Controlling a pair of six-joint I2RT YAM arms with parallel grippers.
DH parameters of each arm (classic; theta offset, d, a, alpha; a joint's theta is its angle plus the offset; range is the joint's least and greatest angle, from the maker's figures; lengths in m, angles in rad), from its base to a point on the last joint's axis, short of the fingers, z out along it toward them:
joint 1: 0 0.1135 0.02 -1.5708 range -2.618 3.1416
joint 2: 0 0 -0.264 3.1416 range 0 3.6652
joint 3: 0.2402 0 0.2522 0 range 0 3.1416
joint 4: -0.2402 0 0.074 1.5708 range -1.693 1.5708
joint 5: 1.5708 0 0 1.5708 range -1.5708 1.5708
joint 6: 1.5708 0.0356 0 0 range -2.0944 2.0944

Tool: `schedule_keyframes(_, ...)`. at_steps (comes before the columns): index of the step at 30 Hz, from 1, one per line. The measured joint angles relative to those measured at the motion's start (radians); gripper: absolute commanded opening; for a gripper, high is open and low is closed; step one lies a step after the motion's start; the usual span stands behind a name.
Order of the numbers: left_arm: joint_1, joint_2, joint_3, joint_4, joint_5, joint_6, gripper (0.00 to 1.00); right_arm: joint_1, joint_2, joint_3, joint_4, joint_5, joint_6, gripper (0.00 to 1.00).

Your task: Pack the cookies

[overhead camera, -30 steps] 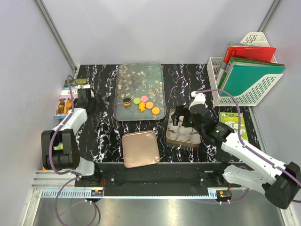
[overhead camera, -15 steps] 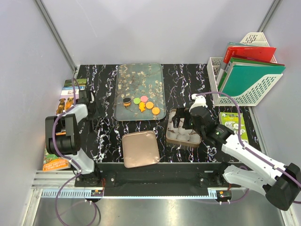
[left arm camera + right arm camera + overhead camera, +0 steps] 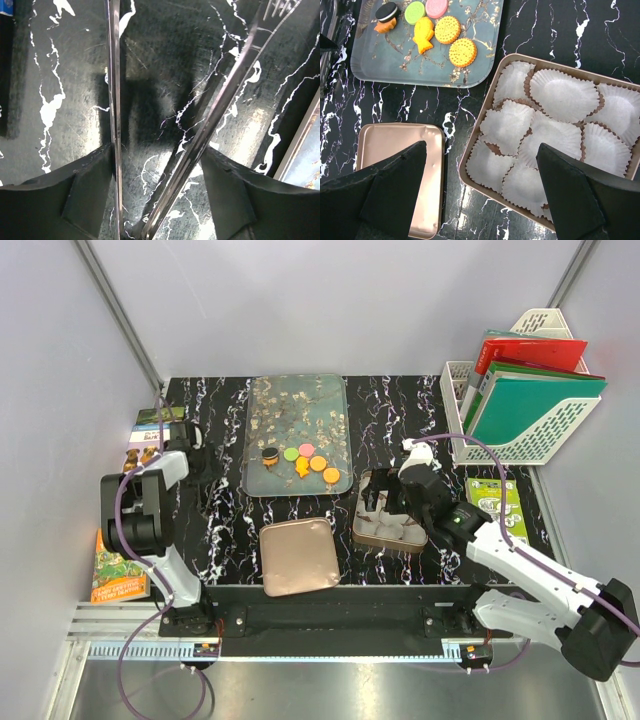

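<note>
Roughly, the cookies (image 3: 301, 466) line up left-to-right across the tray (image 3: 290, 405).

Top external is mounted above and behind the arm bases and pitched down. The whole table (image 3: 400, 405) is covered from far off. Left wrist is pointed down, very close to the black marble, and only a sliver of the tray (image 3: 307, 160) is caught at the right edge. Right wrist is held higher and angled down. The tin (image 3: 470, 150), the lid (image 3: 395, 165) and the tray's near end with the cookies (image 3: 447, 30) are framed. These are shared with the top view, mid-table.
</note>
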Motion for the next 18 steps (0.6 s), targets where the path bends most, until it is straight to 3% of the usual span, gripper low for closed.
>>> schedule_keyframes(9, -0.04, 0.002, 0.0, -0.002, -0.021, 0.016, 0.42, 0.0, 0.004, 0.0, 0.001, 0.0, 0.005, 1.0)
schedule_keyframes(10, -0.047, 0.002, 0.0, -0.004, -0.026, 0.016, 0.37, 0.0, 0.006, 0.0, 0.002, 0.0, 0.005, 1.0)
schedule_keyframes(11, -0.053, 0.002, 0.0, -0.006, -0.032, 0.018, 0.23, 0.0, 0.007, 0.0, 0.002, -0.001, 0.005, 1.0)
schedule_keyframes(14, -0.076, 0.002, 0.0, -0.014, -0.058, 0.024, 0.05, 0.0, 0.009, 0.0, 0.005, -0.001, 0.005, 1.0)
schedule_keyframes(18, -0.102, 0.003, 0.0, -0.017, -0.099, 0.027, 0.0, 0.0, 0.009, 0.0, 0.007, -0.001, 0.005, 1.0)
